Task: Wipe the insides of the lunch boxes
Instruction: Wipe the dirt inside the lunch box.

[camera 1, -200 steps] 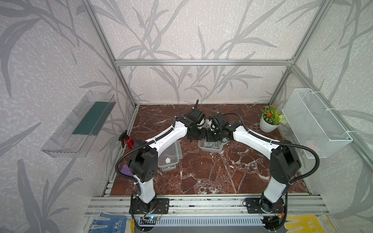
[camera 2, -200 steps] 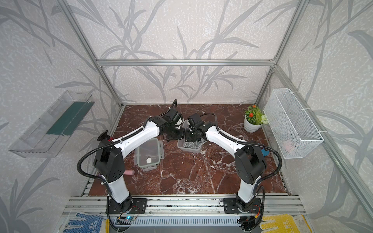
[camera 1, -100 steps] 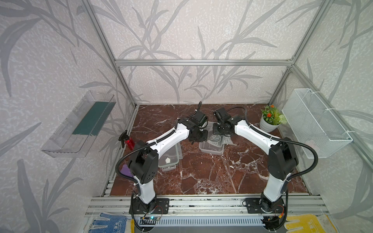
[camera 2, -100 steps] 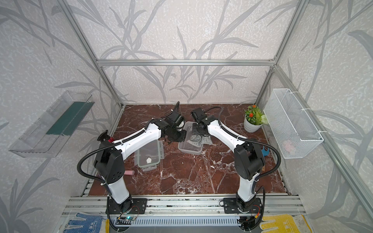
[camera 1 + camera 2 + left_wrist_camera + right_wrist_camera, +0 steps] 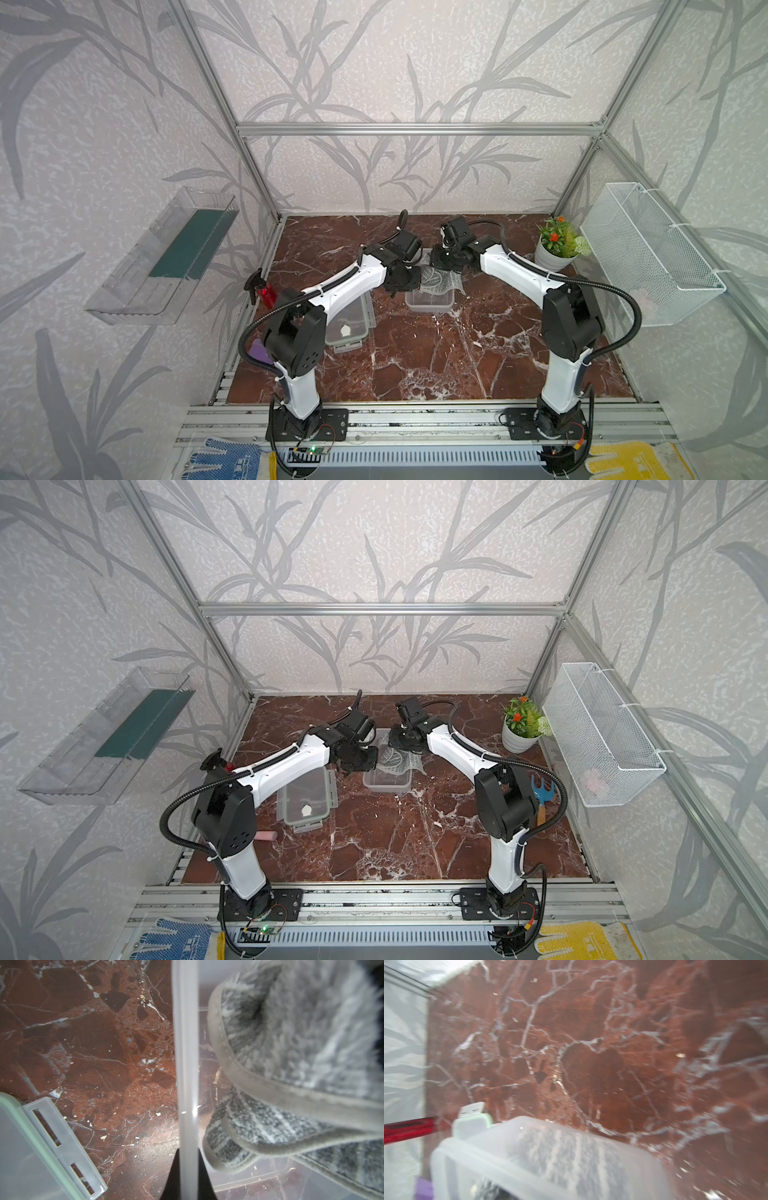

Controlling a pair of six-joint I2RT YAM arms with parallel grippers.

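The lunch box, a small rectangular tub of translucent greyish plastic with rounded corners, stands open and upright on the red-brown marble tabletop between my two grippers. My left gripper is clamped on its side wall, with one black finger outside and the other inside, the pale rim passing between them. Just past that wall, inside the tub, is a fuzzy grey striped cloth with a stitched hem, bunched and partly raised. In both top views it drapes over the tub's far end directly beneath my right gripper. Its jaws are together and appear pinched on the cloth's upper fold, though I cannot see the fingertips themselves. The matching clear lid, with a grey-green rim, snap clips and a white round vent, lies flat on the outer side of my left gripper. It is near the tub but apart from it, partly under my left forearm. Farther out that way stands a red spray bottle with a black trigger head, and a purple object lies back by my left shoulder. Well to the outer side of my right gripper sits a potted plant with orange flowers in a white pot. Beyond it a white wire-mesh basket hangs on the wall. A blue-headed garden fork lies behind my right elbow. A long clear acrylic tray is fixed to the wall beyond my left gripper.
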